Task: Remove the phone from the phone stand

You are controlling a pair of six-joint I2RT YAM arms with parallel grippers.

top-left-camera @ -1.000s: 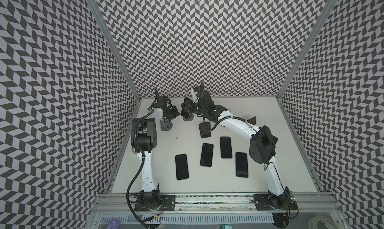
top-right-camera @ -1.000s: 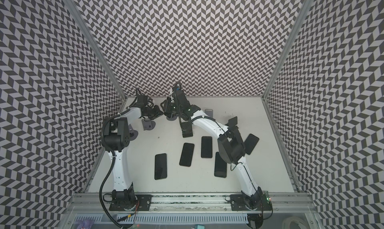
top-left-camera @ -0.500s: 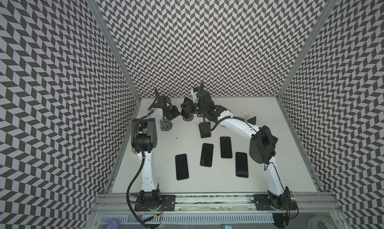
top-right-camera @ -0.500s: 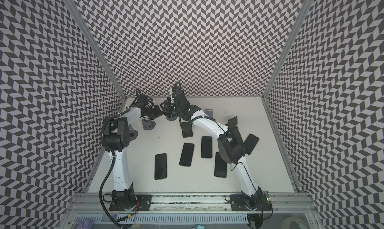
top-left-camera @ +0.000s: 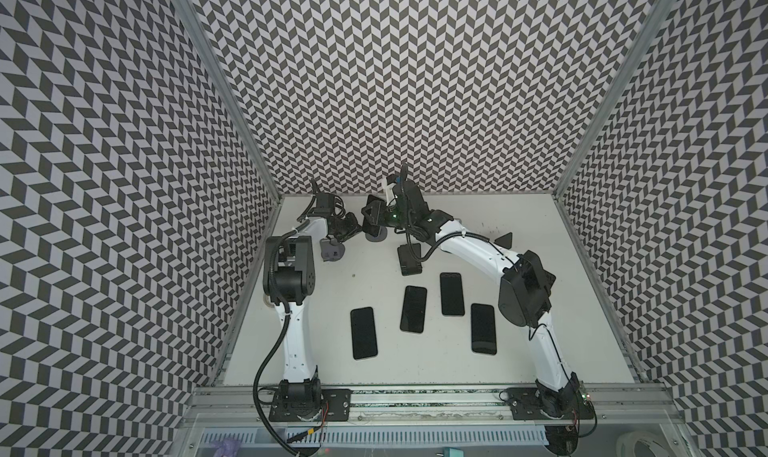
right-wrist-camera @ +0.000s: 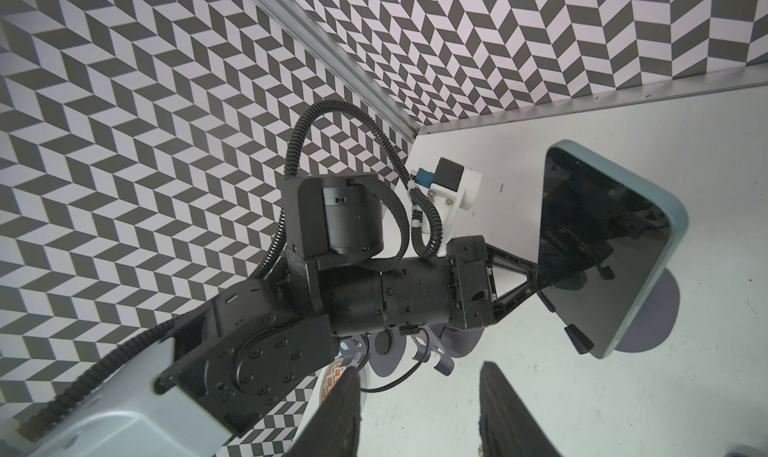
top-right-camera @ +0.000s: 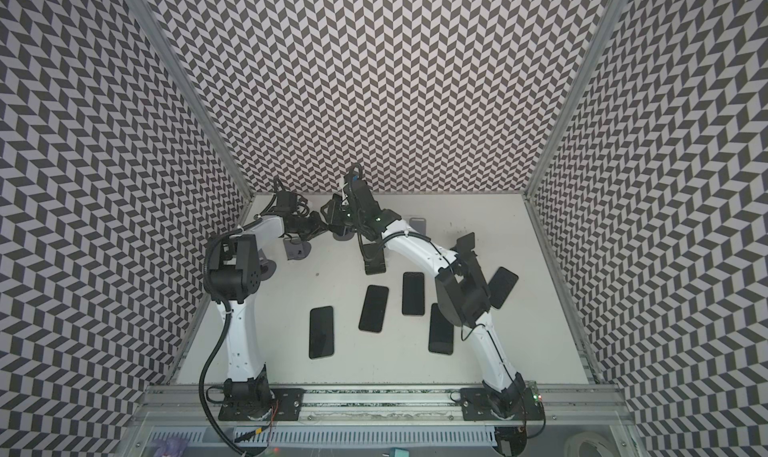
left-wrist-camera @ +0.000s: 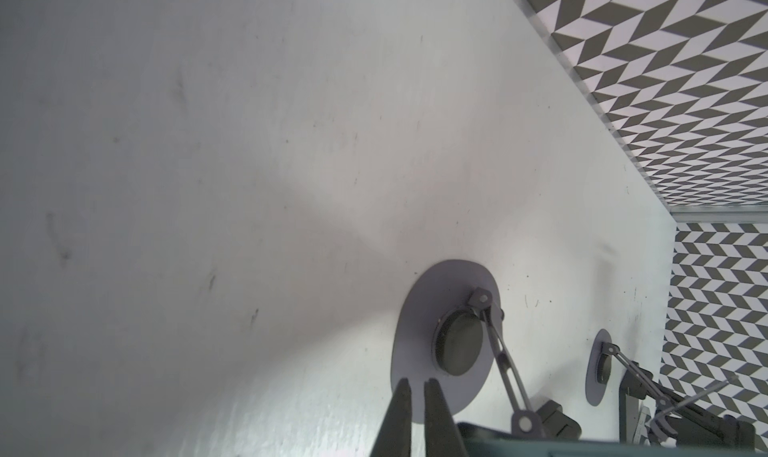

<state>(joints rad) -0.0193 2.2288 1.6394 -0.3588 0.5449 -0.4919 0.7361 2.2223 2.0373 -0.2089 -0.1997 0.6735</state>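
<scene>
**Item:** phone point(right-wrist-camera: 615, 268), black glass in a pale blue case.
**Location:** far part of the table point(top-left-camera: 561, 351), a little left of centre. It is propped steeply on the phone stand point(right-wrist-camera: 660, 305), whose round grey base shows behind it. Small dark clips hold its lower edge, and it is not yet off the stand.

**Left gripper** point(left-wrist-camera: 417, 384): jaws drawn almost together. In the right wrist view the tips meet the phone's left edge. Whether they pinch anything, or only press against it, cannot be told.

**Right gripper** point(right-wrist-camera: 417, 369): fingers well apart with nothing between them, close to the phone but not touching it.

**Neighbours:** an empty grey stand point(top-left-camera: 332, 252) sits just left of and nearer than the task stand. Several flat phones point(top-left-camera: 413, 309) lie nearer again, well apart from it.

**Hazards, as judged:**
1. The stand may topple. A sideways push from the closed left tips against a steeply leaning phone on a light base would carry phone and stand over together.
2. The phone may drop. If it comes free of the clips before the right fingers close on it, nothing supports it and it falls flat on the table.
3. The grip may slip. The glass is glossy, and a grip taken near a corner would let the phone swing out.
4. The arms may clash. Both wrists crowd the same far spot.
5. The empty stand may be knocked by the left arm's underside.
</scene>
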